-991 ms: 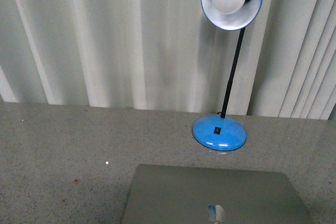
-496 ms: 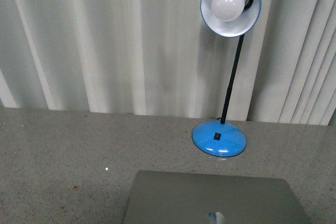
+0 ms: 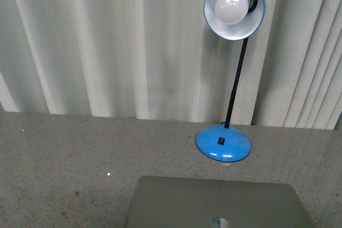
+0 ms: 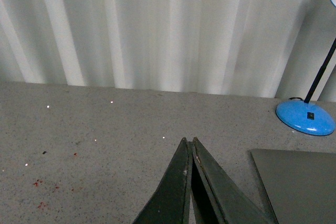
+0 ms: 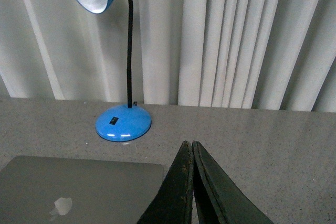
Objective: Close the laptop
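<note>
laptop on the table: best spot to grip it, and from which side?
The laptop looks to lie flat, lid and logo up, so a pinch from above finds nothing. Probably take its thin right edge, coming in low from the side of the right gripper, one finger under and one over. That gripper is shut now and must open first.

A blue desk lamp (image 3: 223, 143) stands on the speckled grey table (image 3: 64, 153) before pale pleated curtains (image 3: 107, 41).

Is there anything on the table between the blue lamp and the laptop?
No. In the front view only bare speckled table shows between the lamp's base and the laptop.
</note>
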